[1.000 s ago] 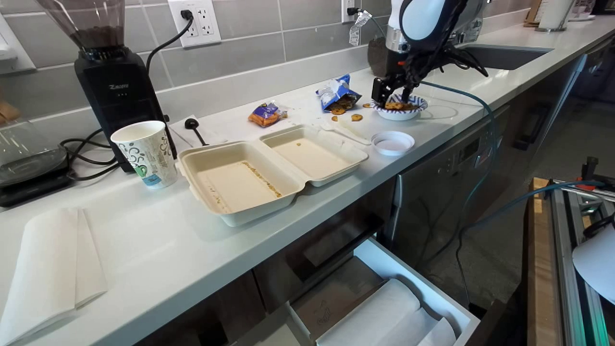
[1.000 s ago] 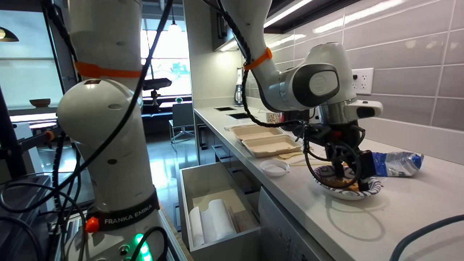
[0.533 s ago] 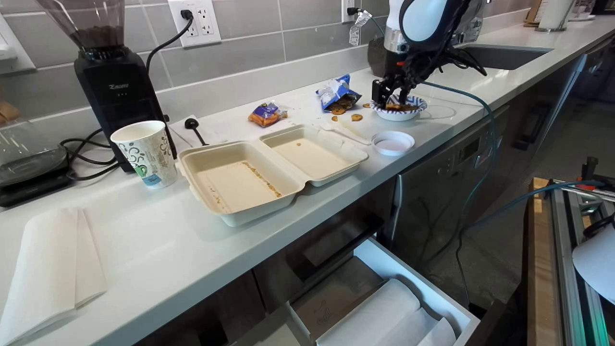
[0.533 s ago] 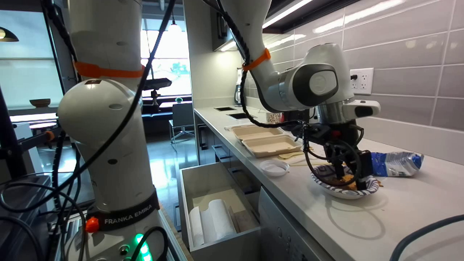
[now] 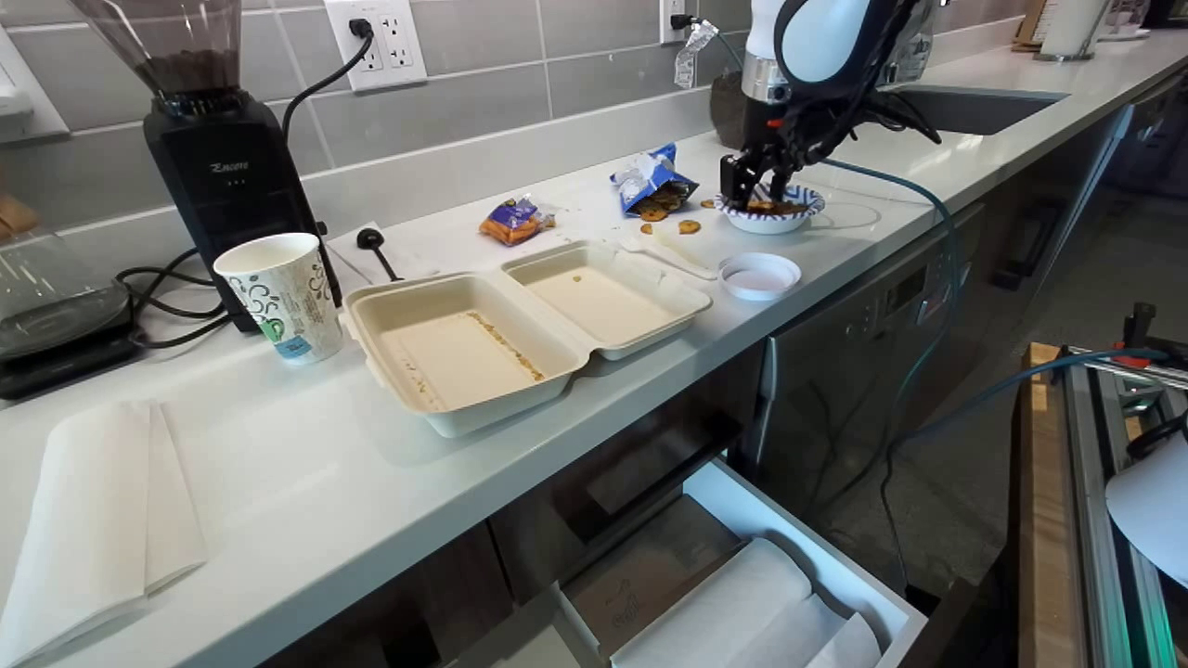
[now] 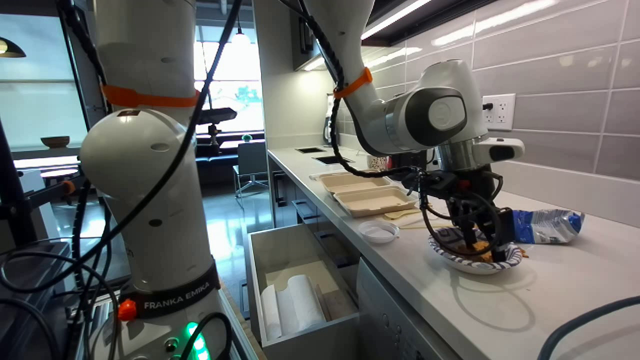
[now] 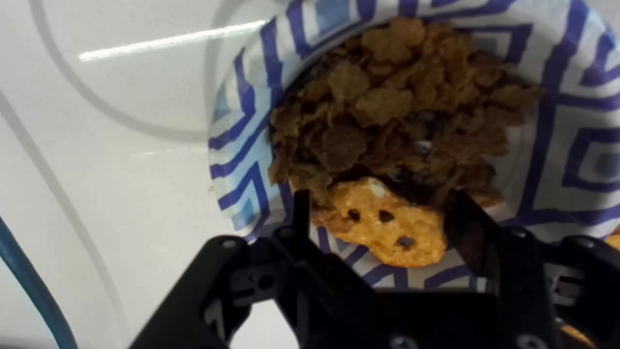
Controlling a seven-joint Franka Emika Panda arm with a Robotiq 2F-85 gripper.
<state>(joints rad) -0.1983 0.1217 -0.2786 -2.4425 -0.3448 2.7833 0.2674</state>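
A white paper bowl with a blue zigzag pattern stands on the counter in both exterior views (image 5: 772,223) (image 6: 480,270), and in the wrist view (image 7: 244,160). It holds a heap of brown flakes (image 7: 387,102) and an orange-brown chip (image 7: 392,228) with dark holes. My black gripper (image 5: 760,192) points down into the bowl, its fingertips inside the rim. In the wrist view the gripper (image 7: 379,206) is partly closed, and the chip spans the gap from finger to finger, so it appears pinched. The chip's far edge is hidden against the flakes.
An open blue chip bag (image 5: 654,181) with loose chips (image 5: 689,226) lies beside the bowl. A white dish (image 5: 759,276), cutlery (image 5: 673,256), an open clamshell box (image 5: 464,343) and a paper cup (image 5: 283,292) stand along the counter. Below is an open drawer (image 6: 325,337).
Over the last second the fingers have drawn slightly closer together, and the bowl has shifted very slightly. An orange chip now shows between the fingers. The arm has barely moved.
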